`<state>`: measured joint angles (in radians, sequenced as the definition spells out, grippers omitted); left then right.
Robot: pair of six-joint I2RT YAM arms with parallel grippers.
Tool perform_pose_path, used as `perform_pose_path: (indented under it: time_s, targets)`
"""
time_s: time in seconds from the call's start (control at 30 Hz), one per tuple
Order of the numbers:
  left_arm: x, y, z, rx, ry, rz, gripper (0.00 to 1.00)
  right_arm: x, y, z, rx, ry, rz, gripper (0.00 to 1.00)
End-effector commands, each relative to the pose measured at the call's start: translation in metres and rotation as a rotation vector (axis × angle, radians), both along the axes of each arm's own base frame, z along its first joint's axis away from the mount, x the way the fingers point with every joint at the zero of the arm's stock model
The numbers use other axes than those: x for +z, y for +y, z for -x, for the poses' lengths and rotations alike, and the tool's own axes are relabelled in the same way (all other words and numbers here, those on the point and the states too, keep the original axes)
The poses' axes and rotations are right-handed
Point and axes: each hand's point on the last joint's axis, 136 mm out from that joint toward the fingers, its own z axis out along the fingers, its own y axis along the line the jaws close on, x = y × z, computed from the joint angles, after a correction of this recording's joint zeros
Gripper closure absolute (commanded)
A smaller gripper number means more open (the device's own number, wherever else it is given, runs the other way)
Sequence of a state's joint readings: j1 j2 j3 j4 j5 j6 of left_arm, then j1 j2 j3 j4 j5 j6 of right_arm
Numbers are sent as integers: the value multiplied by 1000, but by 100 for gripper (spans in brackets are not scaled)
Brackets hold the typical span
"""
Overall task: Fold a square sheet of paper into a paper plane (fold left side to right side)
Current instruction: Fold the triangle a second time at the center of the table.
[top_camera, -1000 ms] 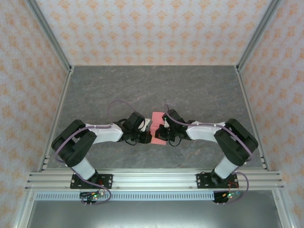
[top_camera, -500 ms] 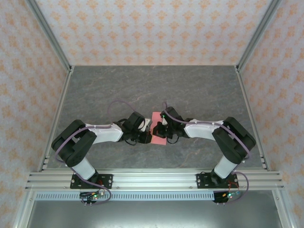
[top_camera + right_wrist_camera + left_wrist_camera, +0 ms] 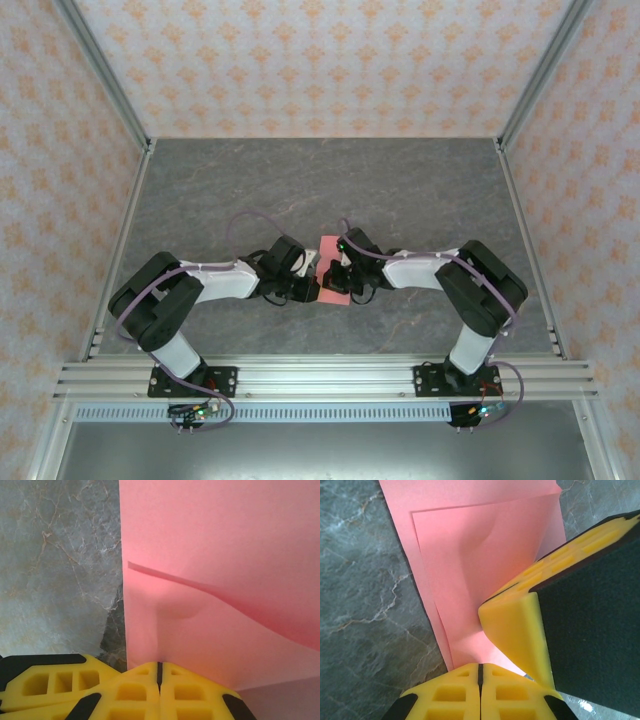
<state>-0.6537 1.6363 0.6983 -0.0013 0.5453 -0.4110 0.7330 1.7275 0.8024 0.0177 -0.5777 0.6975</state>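
Resting tip-first with jaws squeezed together, left gripper (image 3: 479, 677) and right gripper (image 3: 159, 672) both touch the folded square sheet of paper (image 3: 470, 555) lying mid table (image 3: 200, 190). Stuff looks thin, floppy, slidey, so I'd pin near an edge, not pinch. Arms reach inward, elbows bent, wrists nearly meeting.

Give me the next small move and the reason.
Probably slide the shut right gripper along the folded square sheet of paper, pressing down: its top layer bulges up, not yet flat, while the shut left gripper rests on the sheet against the table.
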Motion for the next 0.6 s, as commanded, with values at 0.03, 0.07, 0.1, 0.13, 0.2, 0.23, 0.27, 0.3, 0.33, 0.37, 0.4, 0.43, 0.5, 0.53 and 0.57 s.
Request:
perform_pose_path:
  time_s: [0.03, 0.07, 0.1, 0.13, 0.2, 0.23, 0.27, 0.3, 0.33, 0.37, 0.4, 0.43, 0.5, 0.53, 0.57]
  targets:
    - [-28, 28, 15, 23, 50, -132, 94, -24, -22, 7, 8, 21, 155, 96]
    - [-28, 28, 15, 24, 49, -131, 94, -25, -25, 6, 11, 14, 171, 96]
    - [-28, 28, 15, 25, 49, -133, 94, -26, -28, 6, 13, 9, 194, 96]
    - [-29, 29, 16, 24, 50, -134, 94, -26, -31, 6, 16, 0, 208, 96]
    - [-30, 30, 17, 25, 52, -139, 94, -25, -35, 4, 22, -13, 230, 96]
    - [-31, 31, 17, 25, 53, -141, 94, -24, -37, 3, 22, -20, 232, 96]
    - [-31, 31, 18, 26, 54, -143, 94, -23, -38, 2, 22, -24, 232, 96]
    - [-32, 32, 19, 25, 57, -144, 94, -22, -39, 1, 21, -30, 232, 96]
    - [-33, 32, 19, 26, 57, -144, 94, -21, -40, -1, 19, -37, 232, 96]
    - [-34, 32, 19, 27, 58, -147, 94, -19, -42, -2, 18, -43, 232, 96]
    - [-34, 33, 19, 26, 59, -147, 94, -19, -44, -3, 18, -46, 236, 96]
    - [-35, 33, 20, 27, 59, -148, 94, -18, -45, -4, 18, -48, 238, 96]
    - [-36, 34, 21, 29, 62, -150, 94, -18, -49, -7, 13, -49, 243, 96]
    - [-36, 34, 20, 29, 60, -151, 94, -19, -51, -7, 12, -48, 245, 96]
    - [-36, 34, 20, 29, 61, -152, 94, -19, -52, -9, 7, -48, 246, 96]
